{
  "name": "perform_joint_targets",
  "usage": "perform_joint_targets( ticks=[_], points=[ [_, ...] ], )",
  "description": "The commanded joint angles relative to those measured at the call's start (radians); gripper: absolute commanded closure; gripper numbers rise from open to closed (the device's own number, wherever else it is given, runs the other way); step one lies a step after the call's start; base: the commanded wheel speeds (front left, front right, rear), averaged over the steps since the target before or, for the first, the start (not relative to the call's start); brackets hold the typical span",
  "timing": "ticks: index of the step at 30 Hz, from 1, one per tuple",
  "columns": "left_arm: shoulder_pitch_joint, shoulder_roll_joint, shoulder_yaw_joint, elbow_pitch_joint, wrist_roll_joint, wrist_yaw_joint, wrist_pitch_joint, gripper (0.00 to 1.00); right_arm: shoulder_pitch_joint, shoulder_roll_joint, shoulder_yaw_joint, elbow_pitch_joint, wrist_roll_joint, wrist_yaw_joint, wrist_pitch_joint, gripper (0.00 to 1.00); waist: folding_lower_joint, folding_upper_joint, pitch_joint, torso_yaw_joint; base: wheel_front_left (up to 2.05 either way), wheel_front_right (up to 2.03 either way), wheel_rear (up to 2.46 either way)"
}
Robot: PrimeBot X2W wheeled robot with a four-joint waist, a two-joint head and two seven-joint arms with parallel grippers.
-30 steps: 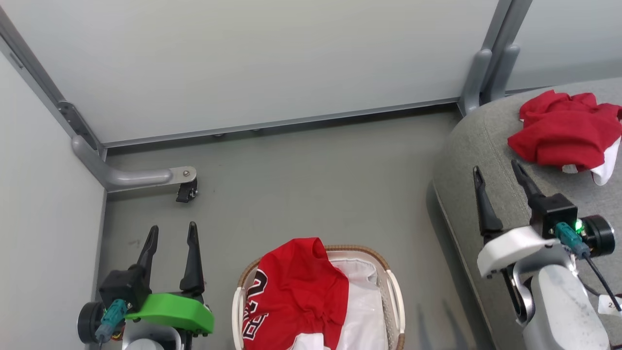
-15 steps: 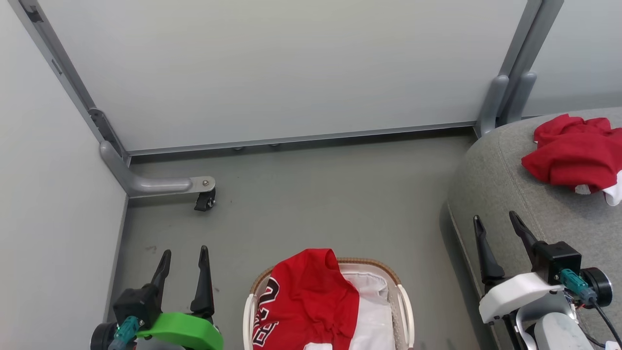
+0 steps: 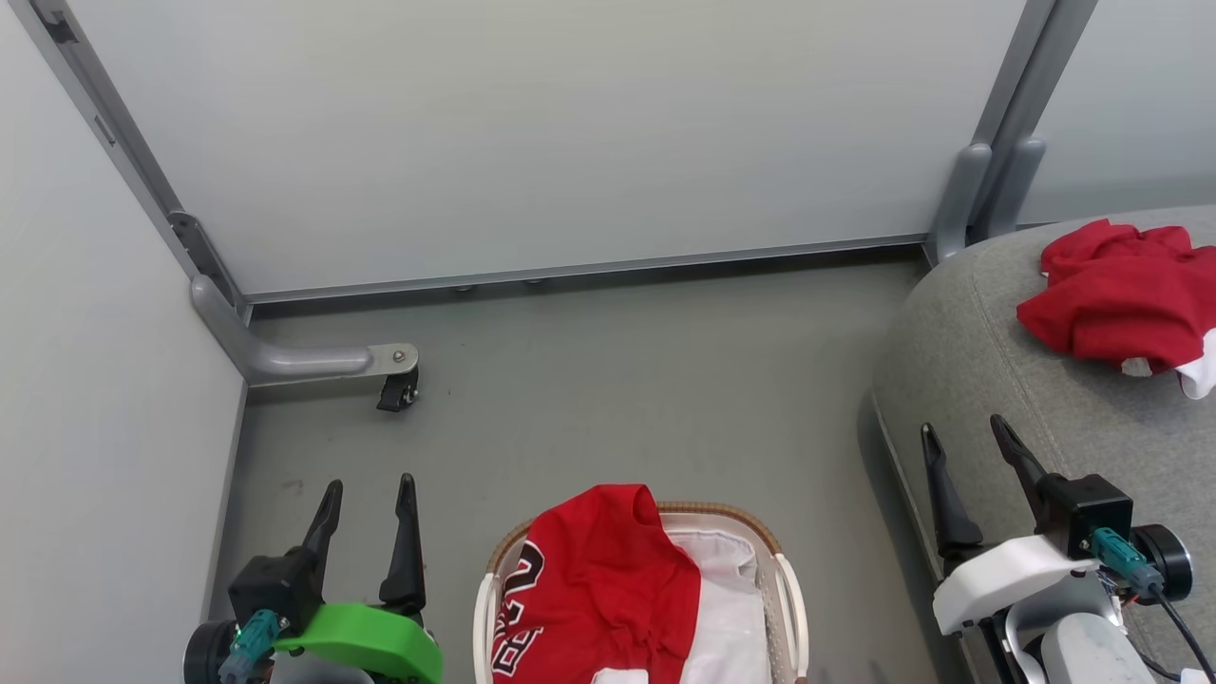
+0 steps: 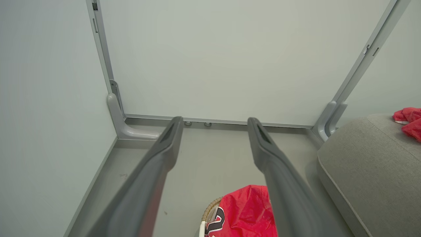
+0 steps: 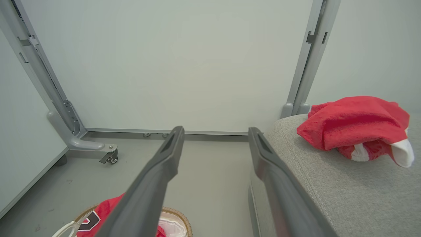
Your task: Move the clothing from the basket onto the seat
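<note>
A red jersey (image 3: 598, 579) with black-and-white numerals drapes over the left half of the white basket (image 3: 784, 594) with its brown rim, at the bottom middle of the head view; white fabric lies in the basket beside it. The same jersey (image 4: 246, 214) shows between my left fingers, and again as a red patch (image 5: 105, 210) in the right wrist view. Another crumpled red jersey (image 3: 1121, 294) lies on the grey seat (image 3: 969, 361) at the right, also seen as a heap (image 5: 355, 125) on the cushion (image 5: 329, 191). My left gripper (image 3: 369, 486) stands open left of the basket. My right gripper (image 3: 961, 429) stands open over the seat's edge. Both are empty.
Pale partition panels close off the back and left. A grey panel foot with a castor (image 3: 394, 389) sits on the floor at the left. Grey floor (image 3: 617, 380) lies between the basket, the panels and the seat.
The whole head view has shifted, so the camera moved. My right gripper has drawn back from the jersey on the seat, toward the seat's front edge. Both grippers stay open.
</note>
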Motion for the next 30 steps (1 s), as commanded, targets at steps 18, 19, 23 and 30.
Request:
perform_joint_targets(
  ticks=[18, 19, 23, 30],
  points=[
    [-0.027, 0.001, -0.024, -0.002, 0.003, -0.004, 0.000, 0.00, -0.006, -0.004, 0.002, -0.001, 0.002, -0.001, -0.001, 0.00, 0.0001, 0.0000, 0.023, -0.005, 0.00, 0.00, 0.00],
    [-0.032, 0.001, -0.032, -0.001, 0.004, -0.005, 0.000, 0.00, -0.010, -0.004, 0.003, -0.004, 0.002, -0.001, -0.001, 0.00, 0.0001, 0.0000, 0.031, -0.007, 0.00, 0.00, 0.00],
    [-0.067, 0.001, -0.055, 0.001, 0.021, -0.010, 0.000, 0.00, -0.028, -0.004, 0.004, -0.014, -0.003, -0.001, -0.001, 0.00, 0.0001, 0.0000, 0.067, -0.018, 0.00, 0.00, 0.00],
    [-0.184, 0.001, -0.166, 0.115, 0.044, -0.034, 0.000, 0.00, -0.114, -0.004, -0.014, -0.055, -0.031, -0.001, -0.001, 0.00, 0.0001, 0.0000, 0.197, -0.063, 0.00, 0.00, 0.00]
  ],
)
